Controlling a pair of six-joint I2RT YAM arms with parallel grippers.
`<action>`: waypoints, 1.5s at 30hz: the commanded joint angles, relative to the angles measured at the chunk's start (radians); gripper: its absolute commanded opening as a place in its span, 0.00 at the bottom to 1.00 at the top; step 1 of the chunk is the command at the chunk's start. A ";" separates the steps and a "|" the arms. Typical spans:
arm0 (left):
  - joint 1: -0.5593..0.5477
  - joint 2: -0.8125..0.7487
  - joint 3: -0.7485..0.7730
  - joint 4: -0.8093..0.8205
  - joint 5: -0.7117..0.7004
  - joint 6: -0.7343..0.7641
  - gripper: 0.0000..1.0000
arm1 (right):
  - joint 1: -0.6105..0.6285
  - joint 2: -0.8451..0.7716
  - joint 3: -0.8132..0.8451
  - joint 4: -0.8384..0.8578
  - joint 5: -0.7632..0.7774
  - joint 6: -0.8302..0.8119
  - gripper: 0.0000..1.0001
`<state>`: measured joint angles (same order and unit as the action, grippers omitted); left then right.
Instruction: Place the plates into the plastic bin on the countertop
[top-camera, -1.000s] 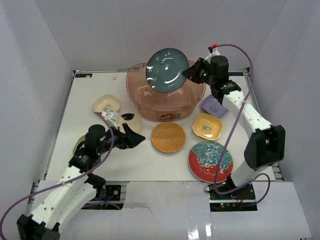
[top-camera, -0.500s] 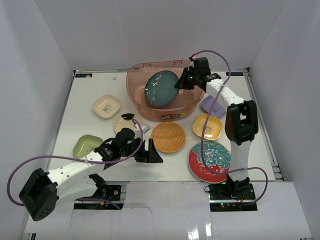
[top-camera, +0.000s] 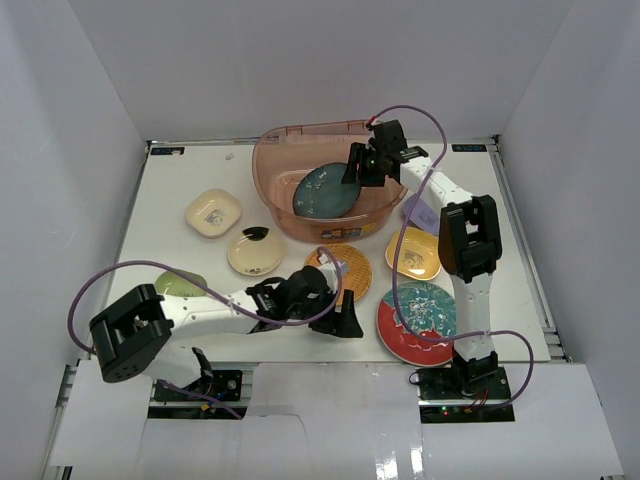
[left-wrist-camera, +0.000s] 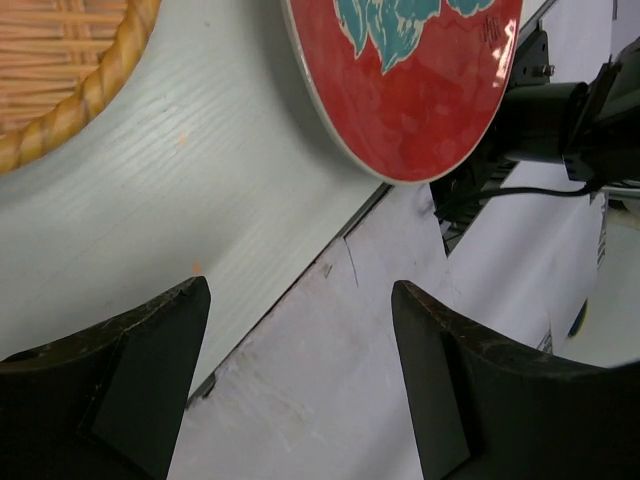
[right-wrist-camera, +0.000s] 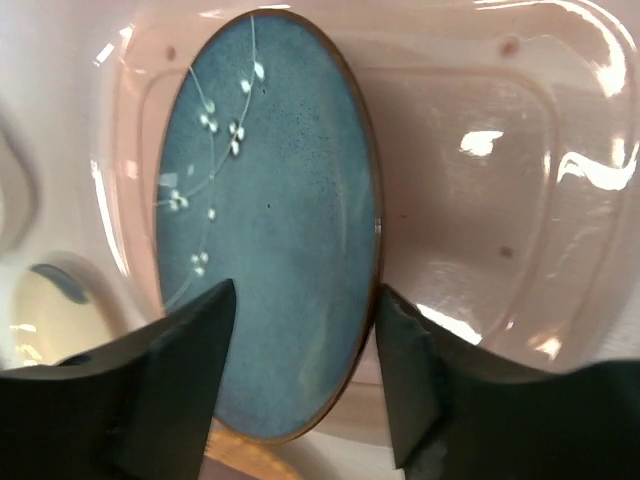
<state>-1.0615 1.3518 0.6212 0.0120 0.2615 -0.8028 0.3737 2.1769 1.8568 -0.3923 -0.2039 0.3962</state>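
teal plate (right-wrist-camera: 270, 230), pinkish bin (top-camera: 300, 129), orange woven plate (top-camera: 347, 264)

robot lab test cell: bare white walls (top-camera: 300, 60) around a white countertop (top-camera: 180, 185)

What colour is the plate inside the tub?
The plate is teal with white sprigs; right wrist view.

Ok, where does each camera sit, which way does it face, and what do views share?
Top external: above and behind the bases, looking down on the countertop; both arms show.
Left wrist: at the near edge, facing the red plate and orange woven plate; own open fingers below.
Right wrist: over the plastic bin, looking at the teal plate; own fingers frame it.
Shared: top external also shows the red and teal plates.
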 joint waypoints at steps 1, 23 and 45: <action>-0.047 0.065 0.064 0.063 -0.080 -0.012 0.83 | 0.016 -0.022 0.048 0.033 0.060 -0.057 0.64; -0.106 0.421 0.196 0.287 -0.215 -0.165 0.69 | 0.037 -0.353 -0.177 0.254 -0.126 -0.002 0.96; -0.107 0.379 0.109 0.373 -0.278 -0.234 0.00 | 0.065 -1.009 -0.981 0.675 -0.178 0.234 0.91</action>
<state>-1.1618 1.8183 0.7818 0.4065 0.0055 -1.0813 0.4389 1.2377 0.9108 0.2111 -0.3763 0.6113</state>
